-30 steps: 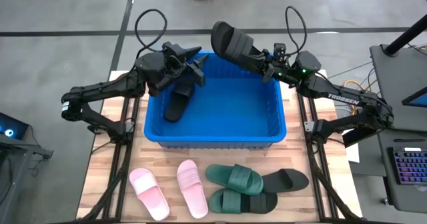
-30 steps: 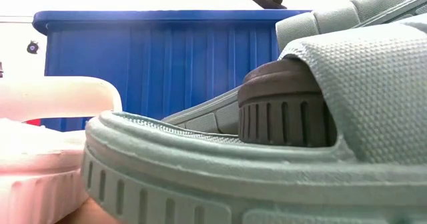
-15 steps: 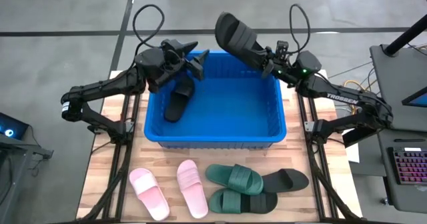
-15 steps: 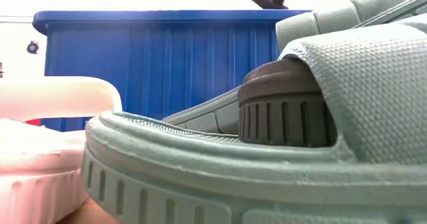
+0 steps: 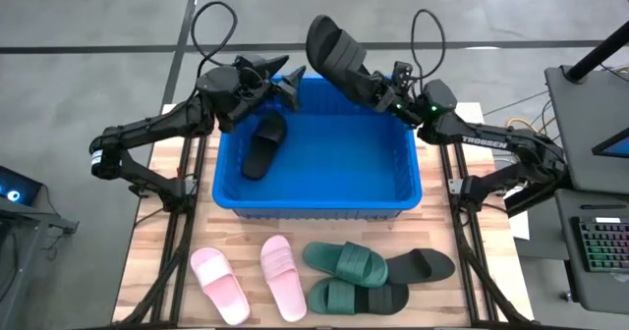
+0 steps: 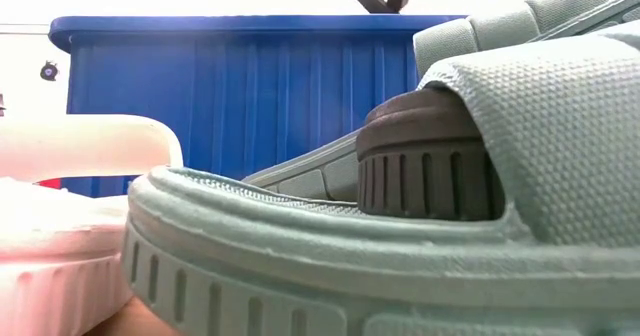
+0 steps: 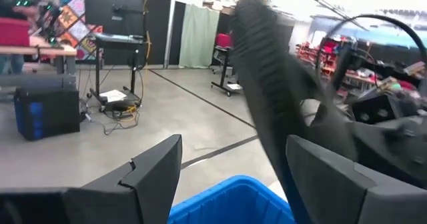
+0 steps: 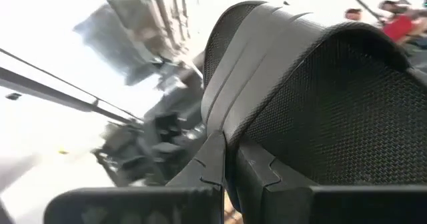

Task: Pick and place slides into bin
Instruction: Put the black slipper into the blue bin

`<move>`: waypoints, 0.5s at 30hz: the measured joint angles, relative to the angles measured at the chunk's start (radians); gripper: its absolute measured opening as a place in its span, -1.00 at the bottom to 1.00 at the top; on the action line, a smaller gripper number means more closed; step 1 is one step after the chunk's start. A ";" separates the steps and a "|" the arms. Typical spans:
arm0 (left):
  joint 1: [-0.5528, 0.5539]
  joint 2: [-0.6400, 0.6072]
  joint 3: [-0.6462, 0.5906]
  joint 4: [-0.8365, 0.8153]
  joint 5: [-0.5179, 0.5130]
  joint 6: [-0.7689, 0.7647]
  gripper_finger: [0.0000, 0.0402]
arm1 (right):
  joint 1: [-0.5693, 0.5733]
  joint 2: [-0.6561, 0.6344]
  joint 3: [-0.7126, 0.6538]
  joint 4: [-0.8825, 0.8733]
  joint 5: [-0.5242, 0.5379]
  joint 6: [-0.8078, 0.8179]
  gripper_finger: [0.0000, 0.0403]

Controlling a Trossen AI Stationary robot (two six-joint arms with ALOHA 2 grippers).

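The blue bin stands mid-table. One black slide lies sole-down on the bin's floor by its left wall. My left gripper hovers open over the bin's far left corner, with nothing between its fingers. Above the far rim, my right gripper is shut on a second black slide, which also shows in the left wrist view. Two pink slides, two dark green slides and two more black slides lie on the table in front of the bin. My right gripper pinches the black slide between its two fingers at the edge of the end nearest the gripper. The fingers come from the table's right, slanting upward. The slide is lifted clear and sticks up and away from the gripper over the bin's far rim.
In the low view a green slide and a pink slide fill the foreground in front of the bin's wall. Bare wood shows on both sides of the bin. A desk with a keyboard stands off the table's right.
My right gripper has shifted toward the table's left and far edge with the black slide and tipped upward, so the slide stands steeper above the bin's far rim. The slide in the bin has stayed put.
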 joint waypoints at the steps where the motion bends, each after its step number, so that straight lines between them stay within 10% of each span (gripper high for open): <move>1: 0.007 0.000 0.000 0.000 0.000 -0.008 0.27 | 0.003 0.007 0.002 0.014 -0.003 0.008 -0.96; 15: 0.031 -0.001 0.000 0.049 0.039 -0.055 0.27 | 0.020 0.035 0.003 0.027 0.026 -0.014 -0.96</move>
